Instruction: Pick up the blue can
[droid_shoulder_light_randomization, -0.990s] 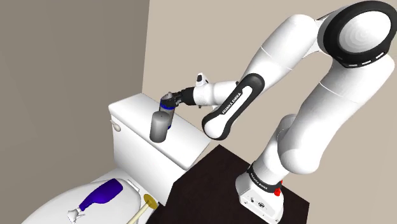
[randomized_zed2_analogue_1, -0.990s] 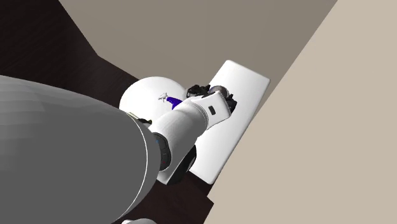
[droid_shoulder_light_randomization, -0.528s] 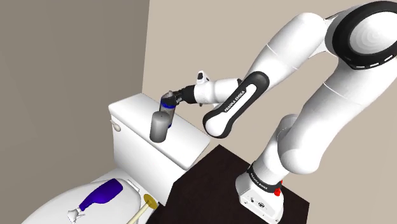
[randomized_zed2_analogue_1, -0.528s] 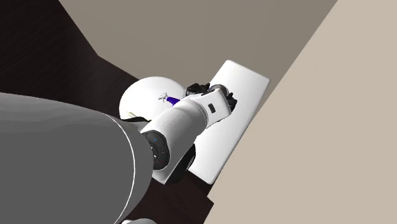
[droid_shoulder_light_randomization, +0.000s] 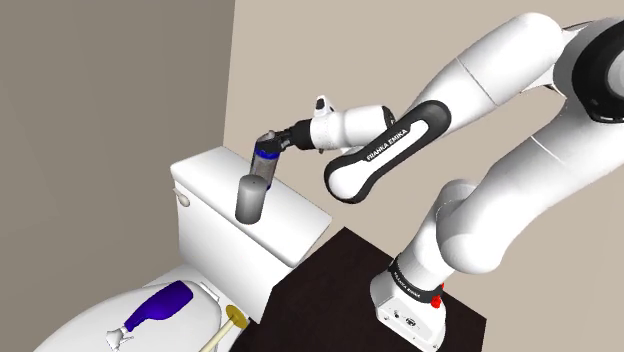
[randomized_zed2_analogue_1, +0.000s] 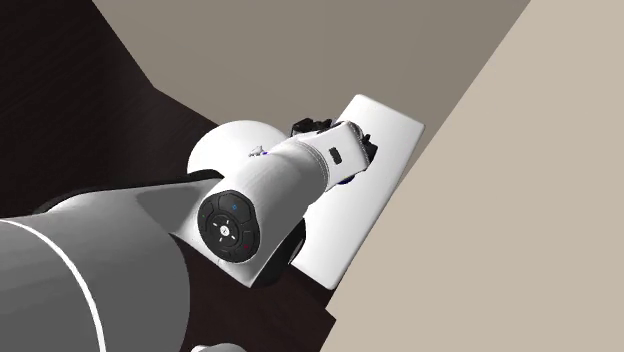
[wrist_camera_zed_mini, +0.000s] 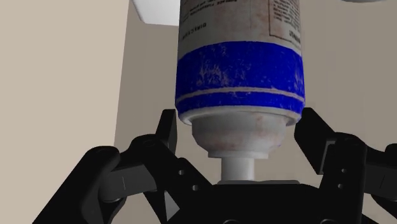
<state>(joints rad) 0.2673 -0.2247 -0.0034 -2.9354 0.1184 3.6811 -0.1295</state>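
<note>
The white arm (droid_shoulder_light_randomization: 500, 90) rises from its base on the dark stand (droid_shoulder_light_randomization: 320, 290), which is just beside the toilet tank (droid_shoulder_light_randomization: 215, 215), and bends over to reach above the tank. In the second exterior view the arm's forearm (randomized_zed2_analogue_1: 270, 190) lies across the tank's flat white lid (randomized_zed2_analogue_1: 385, 150), which is set against the beige wall.

In front of the tank and below it is the white toilet lid (droid_shoulder_light_randomization: 70, 325). A blue bottle (droid_shoulder_light_randomization: 160, 303) lies on its side there, and a tan-handled object (droid_shoulder_light_randomization: 225, 328) sits just beside it on the side nearer the stand.

The can (droid_shoulder_light_randomization: 252, 198) is held upright just above the tank, near the lid's front edge. Its body is pale grey with a blue band round the upper end. The wrist view shows that band (wrist_camera_zed_mini: 240, 70) above a white neck and nozzle.

The gripper (droid_shoulder_light_randomization: 266, 150) comes down at a tilt onto the can's top end. Its black fingers (wrist_camera_zed_mini: 168, 130) are spread to about the can's width, one on each side of the can at the blue band's edge. Both tips press against the can's wall, so the gripper (wrist_camera_zed_mini: 240, 130) clasps the can there while the can's base is just above the tank.
</note>
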